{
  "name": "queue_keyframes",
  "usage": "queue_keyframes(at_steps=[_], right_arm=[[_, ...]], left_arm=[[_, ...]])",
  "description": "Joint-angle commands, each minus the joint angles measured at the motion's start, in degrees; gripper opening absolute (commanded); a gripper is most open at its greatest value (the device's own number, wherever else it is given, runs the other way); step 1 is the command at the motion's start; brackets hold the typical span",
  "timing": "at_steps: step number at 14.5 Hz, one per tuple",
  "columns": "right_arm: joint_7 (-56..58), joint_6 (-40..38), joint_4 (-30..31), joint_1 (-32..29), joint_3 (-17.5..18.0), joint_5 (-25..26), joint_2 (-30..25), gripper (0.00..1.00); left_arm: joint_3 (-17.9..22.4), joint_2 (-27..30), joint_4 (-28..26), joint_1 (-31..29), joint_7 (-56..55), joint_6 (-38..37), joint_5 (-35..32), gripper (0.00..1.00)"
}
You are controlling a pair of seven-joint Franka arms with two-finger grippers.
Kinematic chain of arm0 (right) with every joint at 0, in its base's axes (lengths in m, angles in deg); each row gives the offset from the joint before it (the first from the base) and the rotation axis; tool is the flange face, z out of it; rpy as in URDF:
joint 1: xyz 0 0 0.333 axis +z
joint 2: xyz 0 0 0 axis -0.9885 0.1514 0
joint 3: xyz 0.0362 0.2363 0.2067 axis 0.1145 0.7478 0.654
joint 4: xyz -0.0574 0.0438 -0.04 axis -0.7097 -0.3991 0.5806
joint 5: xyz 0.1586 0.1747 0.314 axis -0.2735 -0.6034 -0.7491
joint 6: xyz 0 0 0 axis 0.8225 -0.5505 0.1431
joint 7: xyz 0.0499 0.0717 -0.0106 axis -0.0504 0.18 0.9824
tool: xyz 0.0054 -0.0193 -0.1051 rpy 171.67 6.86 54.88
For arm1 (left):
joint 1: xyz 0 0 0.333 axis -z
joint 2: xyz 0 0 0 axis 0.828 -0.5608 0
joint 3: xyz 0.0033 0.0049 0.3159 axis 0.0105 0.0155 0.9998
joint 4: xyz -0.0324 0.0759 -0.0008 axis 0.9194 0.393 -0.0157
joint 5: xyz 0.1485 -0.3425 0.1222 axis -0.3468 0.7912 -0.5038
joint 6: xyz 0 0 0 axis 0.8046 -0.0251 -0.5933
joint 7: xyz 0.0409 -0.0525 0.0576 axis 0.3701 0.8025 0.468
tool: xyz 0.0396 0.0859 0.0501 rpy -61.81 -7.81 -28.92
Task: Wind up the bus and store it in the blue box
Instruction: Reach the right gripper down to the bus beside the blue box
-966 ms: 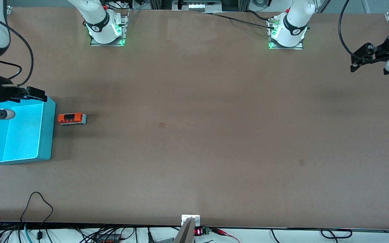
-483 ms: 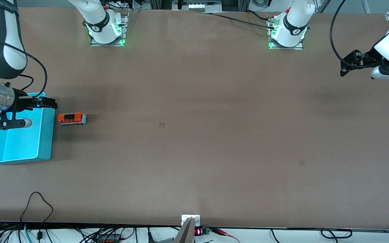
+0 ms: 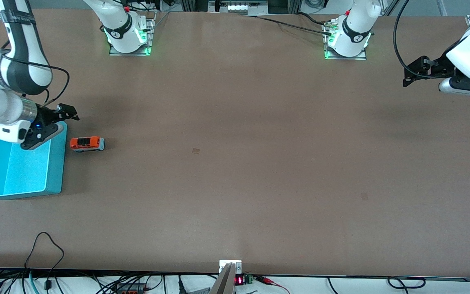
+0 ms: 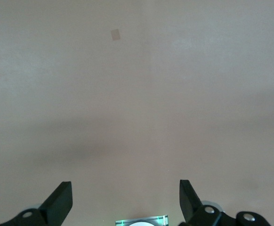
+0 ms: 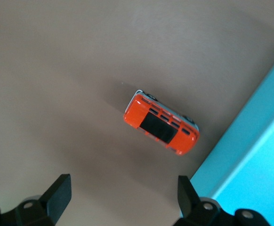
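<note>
Blue box (image 3: 55, 163): a turquoise bin resting on the table at the right arm's end, its long side running toward the front camera; one side also shows in the right wrist view (image 5: 254, 155).
Right gripper (image 3: 68, 112): up in the air over the table at the corner of the blue box, fingers (image 5: 57, 193) spread apart and holding nothing.
Bus (image 3: 87, 143): a small orange toy with dark roof windows, standing on its wheels on the table just beside the blue box, not touching it; the right wrist view looks down on its roof (image 5: 161, 123).
Table (image 3: 235, 163): a wide brown surface with a small darker square mark (image 3: 196, 151) near its middle.
Left gripper (image 3: 410, 75): up in the air over the table at the left arm's end, well apart from the bus, fingers (image 4: 59, 202) spread apart and holding nothing.
</note>
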Motion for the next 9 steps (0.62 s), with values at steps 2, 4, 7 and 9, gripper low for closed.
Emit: queue_keyframes(at_steps=[2,4,7,9], right_arm=[[16.23,8.76,5.15,-3.56,3.51,6.89,-1.0,1.0],[25.09,12.45,5.76,-4.27,4.3,8.49,0.23,1.0],[37.51,17.82,6.82,-5.32,4.56,8.4,2.51,1.0],[39.2,18.26,7.34,-5.59,4.65,8.4,3.39,1.0]], left_arm=[[0.43,-2.67,4.21,-0.17,-1.37,-1.78,0.61,1.0],[0.44,-2.67,4.12,-0.35,-1.37,-2.04,0.44,1.0],[0.52,-2.67,4.12,-0.35,-1.45,-2.04,0.35,1.0],[0.52,-2.67,4.12,-0.44,-1.45,-2.04,0.35,1.0]])
